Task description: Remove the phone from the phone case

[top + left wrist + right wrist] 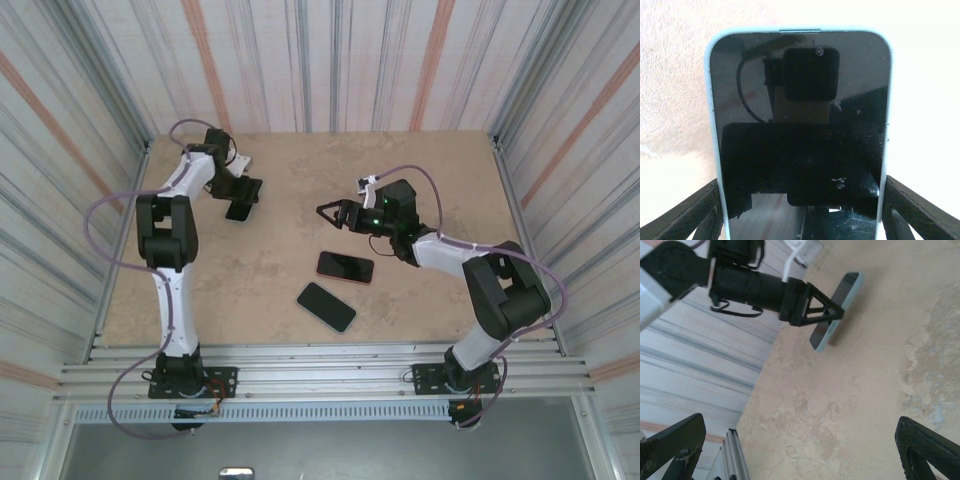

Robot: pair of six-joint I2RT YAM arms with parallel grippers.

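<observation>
A phone with a dark screen sits in a light blue phone case. My left gripper is shut across it, one finger on each long edge of the case. From above, this gripper holds the cased phone at the far left of the table. In the right wrist view the phone stands tilted in the left gripper's fingers, its lower end at the table. My right gripper is open near the table's middle, with bare table between its fingers.
Two more phones lie flat near the front middle, one in a pink-edged case and a black one. Striped walls enclose the table on three sides. A metal rail runs along the near edge.
</observation>
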